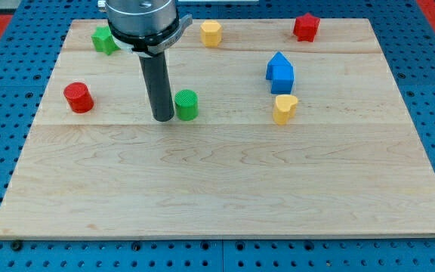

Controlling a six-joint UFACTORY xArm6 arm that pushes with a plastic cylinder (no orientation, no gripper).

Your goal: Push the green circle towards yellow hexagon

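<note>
The green circle (186, 104) is a short green cylinder left of the board's middle. The yellow hexagon (211, 33) sits near the view's top, a little right of the circle. My tip (162, 118) is the lower end of the dark rod, just left of the green circle and touching it or nearly so. The rod rises to the arm's grey flange at the view's top.
A green star (104, 40) lies at the top left, a red cylinder (78, 97) at the left, a red star (306, 27) at the top right. A blue cube, a blue triangle just behind it and a yellow heart (284, 108) lie right of centre on the wooden board (225, 189).
</note>
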